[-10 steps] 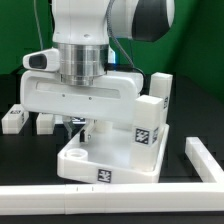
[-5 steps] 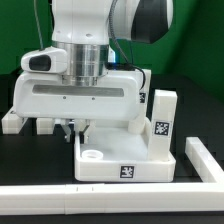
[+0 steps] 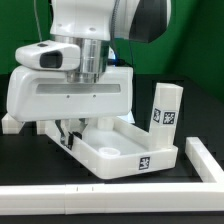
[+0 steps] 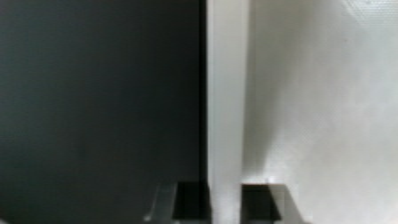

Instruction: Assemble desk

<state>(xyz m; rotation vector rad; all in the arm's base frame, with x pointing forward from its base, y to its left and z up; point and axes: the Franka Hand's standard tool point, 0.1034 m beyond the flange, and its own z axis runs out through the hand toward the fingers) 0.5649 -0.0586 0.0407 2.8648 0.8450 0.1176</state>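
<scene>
The white tray-like desk top [image 3: 128,138] lies on the black table, turned at an angle, with a tag on its front rim and a round corner socket [image 3: 108,148]. One white tagged leg [image 3: 165,106] stands upright in its corner at the exterior view's right. My gripper [image 3: 68,134] is at the top's left end, shut on its rim. In the wrist view the rim [image 4: 226,90] runs as a thin white wall between my dark fingertips [image 4: 192,203], with my gripper [image 4: 226,202] closed around it.
A loose white leg [image 3: 8,122] lies at the exterior view's left behind my hand. A long white border bar [image 3: 90,191] runs along the front, and another [image 3: 204,160] stands at the right, close to the top's corner.
The desk top has swung round in my grip, and its tagged front rim and upright leg have moved toward the exterior view's right. My hand has shifted slightly left.
</scene>
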